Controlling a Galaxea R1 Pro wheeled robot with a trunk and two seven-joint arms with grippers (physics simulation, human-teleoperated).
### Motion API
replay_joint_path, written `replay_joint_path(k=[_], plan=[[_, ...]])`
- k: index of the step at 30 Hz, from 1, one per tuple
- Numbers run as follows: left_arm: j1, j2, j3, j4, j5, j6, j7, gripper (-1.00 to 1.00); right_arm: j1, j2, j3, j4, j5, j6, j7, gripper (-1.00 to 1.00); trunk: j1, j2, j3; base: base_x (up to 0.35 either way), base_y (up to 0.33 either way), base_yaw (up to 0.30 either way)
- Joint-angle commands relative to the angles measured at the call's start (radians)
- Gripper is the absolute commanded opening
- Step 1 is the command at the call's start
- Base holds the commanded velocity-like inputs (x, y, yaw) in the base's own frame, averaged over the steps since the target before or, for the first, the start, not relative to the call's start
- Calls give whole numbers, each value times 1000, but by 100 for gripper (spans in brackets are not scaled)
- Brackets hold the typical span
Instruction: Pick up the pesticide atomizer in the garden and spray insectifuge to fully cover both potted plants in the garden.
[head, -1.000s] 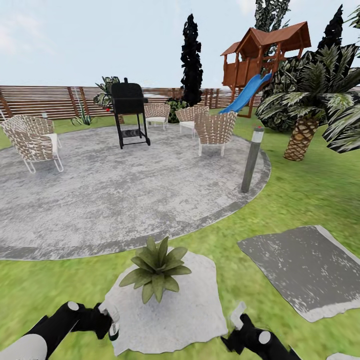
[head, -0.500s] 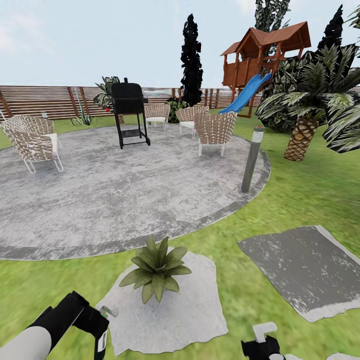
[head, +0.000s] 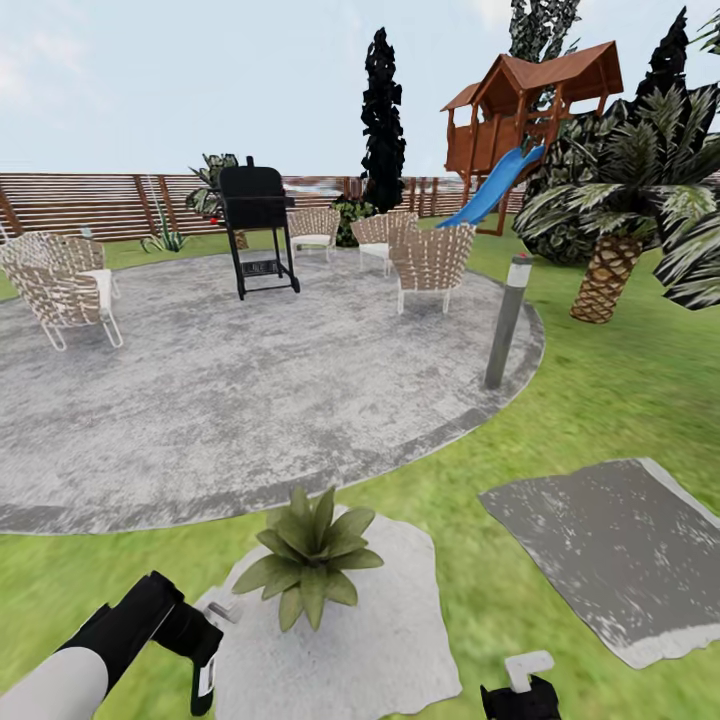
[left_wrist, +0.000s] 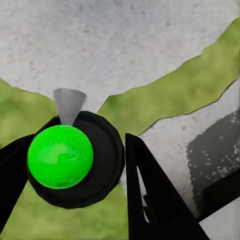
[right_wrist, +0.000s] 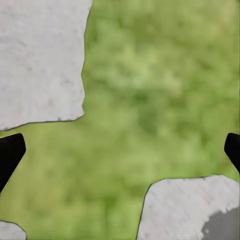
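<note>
- Atomizer (left_wrist: 60, 156): clamped between the fingers of the left gripper (head: 205, 660) at the near left, by the edge of a pale stepping stone (head: 390, 640). Dark round body, glossy green top, pale cone nozzle.
- Change: since a second ago the left arm had stayed about where it was, so the bottle still hung beside the potted plant (head: 308, 556). No spray seen yet.
- Potted plant: low rosette of pointed, matte green leaves, sitting on that stone; pot hidden under the foliage. Second plant not identified.
- Right gripper (head: 528, 690): dropped to the near right edge; fingers wide apart, holding nothing, over grass.
- Surroundings: blurred mossy lawn, mottled grey round patio (head: 200, 400), darker flat slab (head: 610, 550) to the right, brown slatted fence (head: 100, 200) far off.
</note>
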Motion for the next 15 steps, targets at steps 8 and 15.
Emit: replay_joint_path(k=[8, 15], plan=[[2, 4, -108, 8, -10, 3, -8, -100, -1, 1, -7, 1, 10, -8, -3, 100, 0, 0, -1, 223, 0, -2], [7, 12, -167, 16, -10, 5, -9, -100, -1, 2, -7, 2, 11, -9, -3, 100, 0, 0, -1, 6, 0, -228]])
